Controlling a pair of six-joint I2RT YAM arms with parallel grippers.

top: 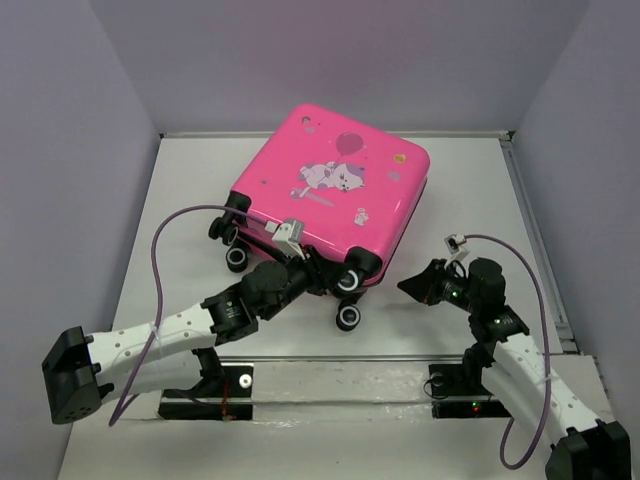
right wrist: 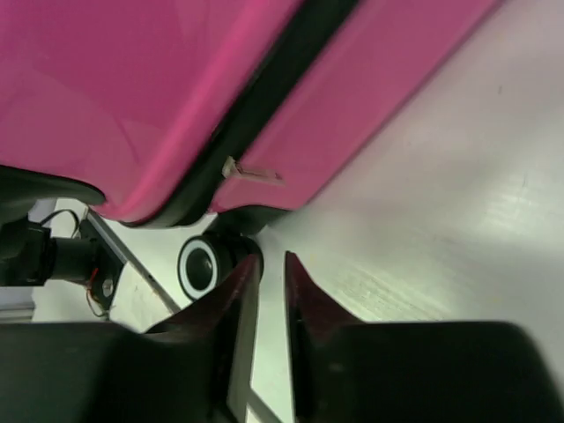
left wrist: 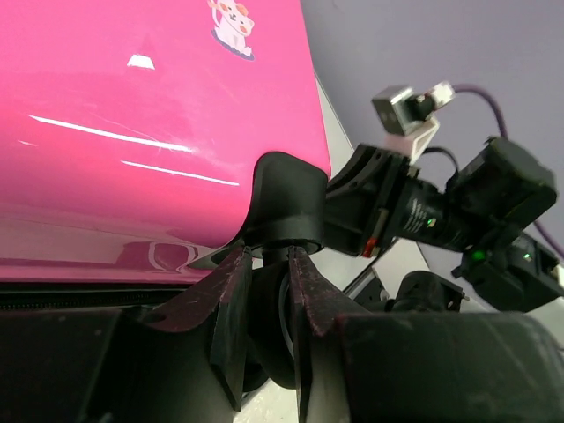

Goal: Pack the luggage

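Note:
The luggage is a pink hard-shell suitcase lying closed and flat on the table, its cartoon-print lid up and its black caster wheels toward me. My left gripper is at its near right corner. In the left wrist view this gripper is shut on a black caster wheel under the pink shell. My right gripper hovers just right of that corner, apart from the case. In the right wrist view its fingers stand nearly together with nothing between them, beside another wheel and below the zipper seam.
The white table is walled at the back and on both sides, with a raised ledge along the right. A zipper pull hangs from the seam. The right arm is close beside the held wheel. Both arm bases sit on a metal strip.

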